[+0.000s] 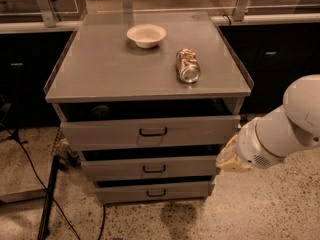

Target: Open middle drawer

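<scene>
At right of the cabinet (100,69), gripper (229,158) level with the middle drawer (115,170), just beside its right end and well apart from the handle (153,169); open or closed, cannot tell. To do this well: swing left to the centre of the front, line up square with the loop, hook or pinch it, then pull straight out toward the camera, keeping level so as not to rack the slide or snag the top drawer (100,134) just above, and smooth enough not to roll the can (187,65) lying on top. Grey metal, wide and flat-fronted, middle of three, over the bottom drawer (120,193), small black loop dead centre, dark gap along its upper edge
</scene>
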Available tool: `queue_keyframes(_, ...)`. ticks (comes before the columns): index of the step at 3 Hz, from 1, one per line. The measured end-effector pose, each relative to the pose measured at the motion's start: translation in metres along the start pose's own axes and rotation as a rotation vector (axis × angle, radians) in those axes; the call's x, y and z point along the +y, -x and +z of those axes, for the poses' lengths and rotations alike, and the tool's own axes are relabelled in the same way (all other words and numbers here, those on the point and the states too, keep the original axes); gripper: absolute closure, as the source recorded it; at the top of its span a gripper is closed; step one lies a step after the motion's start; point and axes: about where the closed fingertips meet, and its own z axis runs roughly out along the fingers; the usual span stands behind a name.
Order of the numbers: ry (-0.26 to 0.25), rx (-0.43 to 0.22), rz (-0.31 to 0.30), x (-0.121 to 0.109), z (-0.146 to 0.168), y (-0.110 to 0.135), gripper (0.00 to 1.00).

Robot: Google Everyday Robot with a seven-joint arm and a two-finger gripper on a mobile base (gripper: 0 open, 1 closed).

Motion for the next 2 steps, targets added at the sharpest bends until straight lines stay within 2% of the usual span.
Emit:
queue_keyframes(1,0.000,0.000,0.000,0.000,0.000,0.000,1.00)
queue_keyframes(2,-0.007,-0.027,-0.007,-0.001,0.022,-0.008,1.00)
